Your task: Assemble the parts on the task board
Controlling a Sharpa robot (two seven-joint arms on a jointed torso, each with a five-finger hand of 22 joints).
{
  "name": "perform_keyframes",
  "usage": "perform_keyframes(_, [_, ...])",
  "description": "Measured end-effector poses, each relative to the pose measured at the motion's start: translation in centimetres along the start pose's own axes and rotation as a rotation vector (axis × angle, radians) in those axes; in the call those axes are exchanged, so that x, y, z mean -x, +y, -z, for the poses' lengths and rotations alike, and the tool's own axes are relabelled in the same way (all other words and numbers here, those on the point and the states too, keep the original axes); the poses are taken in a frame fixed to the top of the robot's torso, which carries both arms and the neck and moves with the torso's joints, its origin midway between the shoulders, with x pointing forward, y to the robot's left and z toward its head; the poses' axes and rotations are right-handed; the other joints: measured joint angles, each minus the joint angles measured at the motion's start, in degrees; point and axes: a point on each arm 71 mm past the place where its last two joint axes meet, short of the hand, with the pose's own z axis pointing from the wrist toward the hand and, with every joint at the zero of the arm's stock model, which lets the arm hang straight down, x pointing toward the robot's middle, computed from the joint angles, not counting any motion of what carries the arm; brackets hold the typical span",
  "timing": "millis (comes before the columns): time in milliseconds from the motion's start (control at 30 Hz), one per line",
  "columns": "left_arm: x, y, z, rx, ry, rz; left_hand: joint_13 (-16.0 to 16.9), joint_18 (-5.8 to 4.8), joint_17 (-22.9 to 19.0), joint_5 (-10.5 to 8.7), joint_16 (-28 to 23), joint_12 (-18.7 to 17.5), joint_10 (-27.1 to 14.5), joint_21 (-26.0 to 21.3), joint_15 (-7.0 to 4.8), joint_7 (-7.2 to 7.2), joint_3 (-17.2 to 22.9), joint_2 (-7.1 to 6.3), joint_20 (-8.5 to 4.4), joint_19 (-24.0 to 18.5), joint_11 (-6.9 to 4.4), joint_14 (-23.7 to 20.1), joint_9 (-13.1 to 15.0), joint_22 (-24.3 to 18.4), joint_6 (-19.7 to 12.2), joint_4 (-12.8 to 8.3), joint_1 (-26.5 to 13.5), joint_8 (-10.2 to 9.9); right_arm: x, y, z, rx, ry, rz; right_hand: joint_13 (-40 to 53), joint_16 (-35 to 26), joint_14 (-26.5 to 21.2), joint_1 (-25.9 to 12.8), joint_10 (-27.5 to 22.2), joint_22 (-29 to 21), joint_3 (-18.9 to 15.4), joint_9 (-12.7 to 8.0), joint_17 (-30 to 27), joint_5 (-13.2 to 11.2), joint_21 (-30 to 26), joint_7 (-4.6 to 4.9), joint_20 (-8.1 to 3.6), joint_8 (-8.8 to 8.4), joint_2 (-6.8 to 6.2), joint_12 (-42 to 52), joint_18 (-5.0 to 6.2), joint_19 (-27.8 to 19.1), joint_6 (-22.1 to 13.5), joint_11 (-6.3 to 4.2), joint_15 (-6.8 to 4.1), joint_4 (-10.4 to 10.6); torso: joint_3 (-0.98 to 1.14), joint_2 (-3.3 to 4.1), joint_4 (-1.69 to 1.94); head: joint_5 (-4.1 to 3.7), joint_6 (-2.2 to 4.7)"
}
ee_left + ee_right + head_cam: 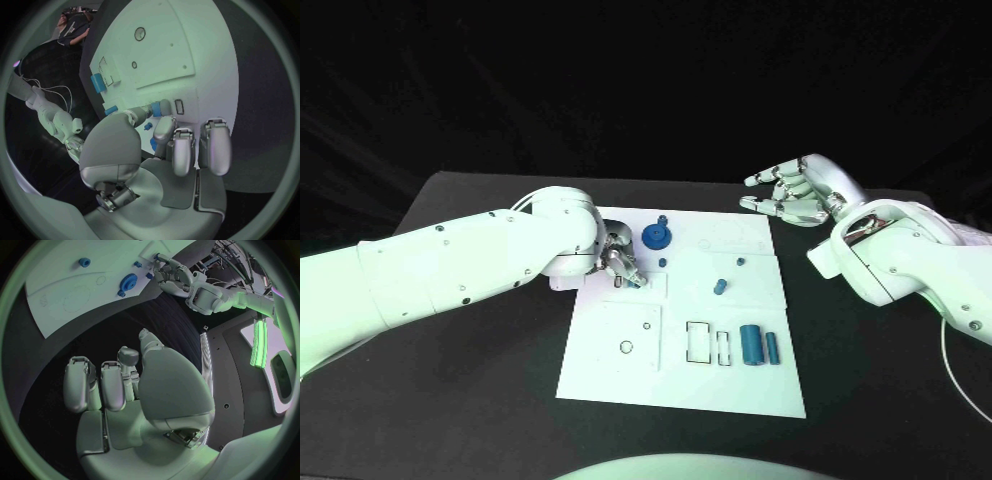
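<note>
The white task board (733, 385) lies in the middle of the table. My left hand (620, 262) hovers low over its far left part, and in the left wrist view its thumb and a finger pinch a small blue part (156, 108) just above the board (156, 45). A blue gear (656, 238) stands right beside that hand. Small blue pegs (718, 288) sit near the board's middle. Two blue cylinders (751, 344) lie in the near right area. My right hand (798, 192) is raised beyond the board's far right corner, fingers apart, holding nothing.
Outlined slots (698, 342) and a small round hole (627, 347) mark the board's near half. Black table (473, 400) surrounds the board. The right wrist view shows the gear (128, 281) and my left hand (178, 280) across the board (62, 295).
</note>
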Motion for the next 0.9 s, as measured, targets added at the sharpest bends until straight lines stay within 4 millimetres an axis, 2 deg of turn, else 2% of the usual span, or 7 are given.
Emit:
perform_keyframes(467, [0.16, -0.39, -0.39, 0.008, -0.004, -0.02, 0.82, 0.0, 0.0, -0.01, 0.0, 0.36, 0.53, 0.14, 0.0, -0.94, 0.39, 0.13, 0.0, 0.0, -0.3, 0.0, 0.36, 0.0, 1.48, -0.73, -2.1, 0.89, -0.07, 0.07, 0.0, 0.001, 0.004, -0.001, 0.0, 0.0, 0.0, 0.0, 0.0, -0.1, 0.0, -0.01, -0.06, 0.24, -0.24, 0.0, 0.0, 0.0, 0.0, 0.0, 0.0, 0.0, 0.0, 0.0, 0.0, 0.0, -0.07, -0.01, 0.01, 0.1, 0.12])
perform_keyframes(700, [0.25, -0.59, -0.54, 0.009, -0.001, -0.026, 1.16, 0.01, 0.04, -0.02, 0.0, 0.68, 0.72, 0.24, -0.34, -1.06, 0.38, 0.68, 0.0, 0.0, -0.31, 0.07, 0.48, 0.0, 1.6, -0.73, -2.62, 0.98, -0.07, 0.08, 0.02, 0.001, 0.004, -0.001, 0.0, 0.0, 0.0, 0.0, 0.0, -0.1, 0.0, -0.01, -0.05, 0.24, -0.24, 0.0, 0.0, 0.0, 0.0, 0.0, 0.0, 0.0, 0.0, 0.0, 0.0, 0.0, -0.09, 0.0, 0.01, 0.06, 0.12])
perform_keyframes(733, [0.27, -0.6, -0.56, 0.01, 0.0, -0.027, 1.22, 0.0, 0.04, 0.06, 0.0, 0.68, 0.84, 0.24, -0.42, -1.15, 0.38, 1.18, 0.0, 0.0, -0.42, -0.01, 0.53, 0.0, 1.68, -0.73, -2.94, 0.98, -0.07, 0.08, 0.02, 0.001, 0.004, -0.001, 0.0, 0.0, 0.0, 0.0, 0.0, -0.1, 0.0, -0.01, -0.05, 0.24, -0.24, 0.0, 0.0, 0.0, 0.0, 0.0, 0.0, 0.0, 0.0, 0.0, 0.0, 0.0, -0.09, 0.0, 0.01, 0.04, 0.09])
perform_keyframes(900, [0.38, -0.67, -0.63, 0.012, 0.006, -0.032, 1.24, 0.01, 0.04, 0.06, 0.0, 0.68, 1.02, 0.24, -0.43, -1.15, 0.37, 1.69, 0.0, 0.0, -0.41, -0.01, 0.57, 0.0, 1.69, -0.72, -3.3, 0.98, -0.1, 0.11, 0.03, 0.002, 0.006, -0.002, 0.0, -0.31, 0.0, 0.0, 0.0, -0.19, 0.0, -0.01, -0.19, 0.47, -0.24, 0.0, 0.0, 0.0, 0.0, 0.0, 0.0, 0.0, 0.0, 0.0, 0.0, 0.0, -0.09, 0.01, -0.01, -0.13, 0.0])
